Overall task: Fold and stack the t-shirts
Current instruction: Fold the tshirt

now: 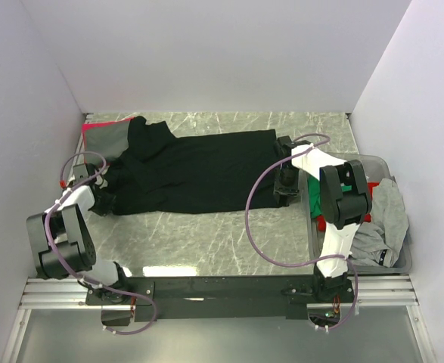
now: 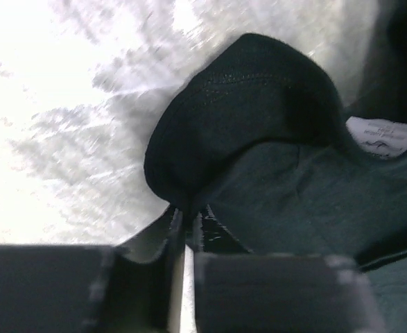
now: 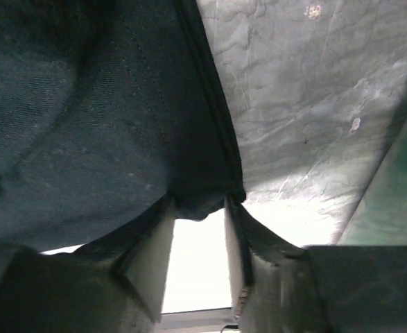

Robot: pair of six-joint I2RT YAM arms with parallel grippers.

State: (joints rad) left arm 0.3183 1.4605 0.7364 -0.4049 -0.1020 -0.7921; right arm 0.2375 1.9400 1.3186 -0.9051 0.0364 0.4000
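A large black t-shirt [image 1: 199, 170] lies spread flat across the middle of the table. My left gripper [image 1: 104, 200] is at its near left corner. In the left wrist view that gripper [image 2: 189, 215] is shut on a raised fold of the black cloth [image 2: 245, 104]. My right gripper [image 1: 286, 193] is at the shirt's near right corner. In the right wrist view its jaws [image 3: 200, 208] stand apart, with the hemmed corner of the black cloth [image 3: 85, 118] dipping between the fingertips. A grey t-shirt [image 1: 110, 136] and a red one [image 1: 93, 127] lie partly under the black shirt at the far left.
A clear grey bin [image 1: 403, 261] stands at the right edge of the table. It holds a crumpled grey shirt [image 1: 392, 215], a green one [image 1: 348, 185] and some red cloth [image 1: 324, 223]. White walls close in the table on three sides.
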